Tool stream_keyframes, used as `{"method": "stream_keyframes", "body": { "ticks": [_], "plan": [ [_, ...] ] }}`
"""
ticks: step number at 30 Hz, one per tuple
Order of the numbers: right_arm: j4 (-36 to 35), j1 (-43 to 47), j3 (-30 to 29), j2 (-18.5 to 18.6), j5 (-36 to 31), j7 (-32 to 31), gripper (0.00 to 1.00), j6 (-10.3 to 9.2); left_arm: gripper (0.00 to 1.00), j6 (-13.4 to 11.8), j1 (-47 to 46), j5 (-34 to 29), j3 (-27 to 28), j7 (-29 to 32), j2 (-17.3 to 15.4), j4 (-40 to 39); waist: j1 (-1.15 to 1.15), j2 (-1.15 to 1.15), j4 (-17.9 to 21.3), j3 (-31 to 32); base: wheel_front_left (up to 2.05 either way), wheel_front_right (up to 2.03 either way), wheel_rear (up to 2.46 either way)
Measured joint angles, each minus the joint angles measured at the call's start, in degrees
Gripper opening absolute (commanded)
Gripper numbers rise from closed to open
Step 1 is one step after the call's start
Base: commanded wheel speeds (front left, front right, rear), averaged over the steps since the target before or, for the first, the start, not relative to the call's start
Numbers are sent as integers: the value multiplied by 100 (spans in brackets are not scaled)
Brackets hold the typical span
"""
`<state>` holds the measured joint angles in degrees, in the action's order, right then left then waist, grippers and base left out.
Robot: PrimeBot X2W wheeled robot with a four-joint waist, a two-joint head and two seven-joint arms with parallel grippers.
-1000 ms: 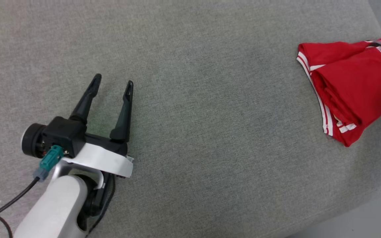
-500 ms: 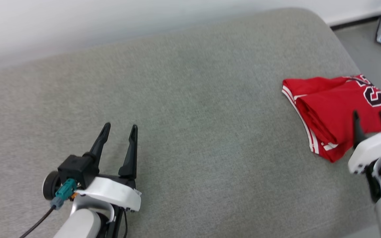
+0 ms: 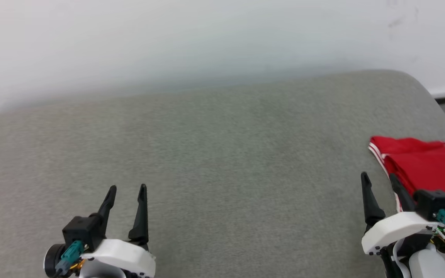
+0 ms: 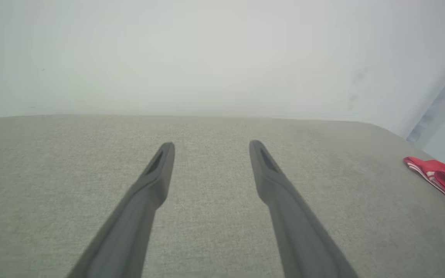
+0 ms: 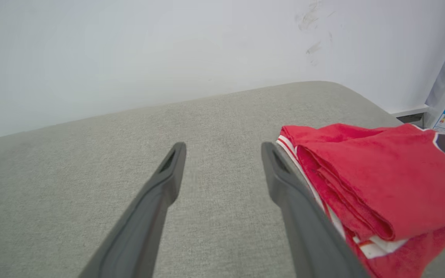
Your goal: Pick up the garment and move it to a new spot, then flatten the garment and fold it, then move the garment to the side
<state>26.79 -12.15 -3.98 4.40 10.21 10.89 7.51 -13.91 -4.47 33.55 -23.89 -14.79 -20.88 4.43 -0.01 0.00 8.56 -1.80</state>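
Here, the right gripper (image 3: 378, 177) is held wide and empty; one folded red jersey T-shirt with striped trim (image 3: 425, 164) is seen just beside its right finger, on one grey cloth-covered table top. The left gripper (image 3: 127, 187), the second, equally wide, is seen well apart.

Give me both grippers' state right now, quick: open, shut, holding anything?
Left gripper: open, holding nothing.
Right gripper: open, holding nothing; the garment lies folded beside it.
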Motion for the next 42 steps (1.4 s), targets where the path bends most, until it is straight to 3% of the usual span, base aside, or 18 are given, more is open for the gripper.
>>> {"method": "stream_keyframes", "body": {
  "ticks": [9,19,41,42],
  "plan": [
    [-1970,948,99,-112,-170,-648,100,-1,100,-158,264,-25,229,-4,-212,-46,0,0,-619,323,0,0,0],
    [-3484,2042,178,-137,-309,-1368,100,-1,100,-41,432,-103,202,-10,-240,83,0,0,-765,514,0,0,0],
    [-3728,2306,212,-140,-159,-1519,100,-1,100,-65,521,-70,181,-9,-187,140,1,0,-681,575,0,0,0],
    [-3721,2306,213,-140,-158,-1508,0,-1,0,-60,520,-57,176,-7,-187,136,0,0,-684,575,0,0,0]
  ]
}}
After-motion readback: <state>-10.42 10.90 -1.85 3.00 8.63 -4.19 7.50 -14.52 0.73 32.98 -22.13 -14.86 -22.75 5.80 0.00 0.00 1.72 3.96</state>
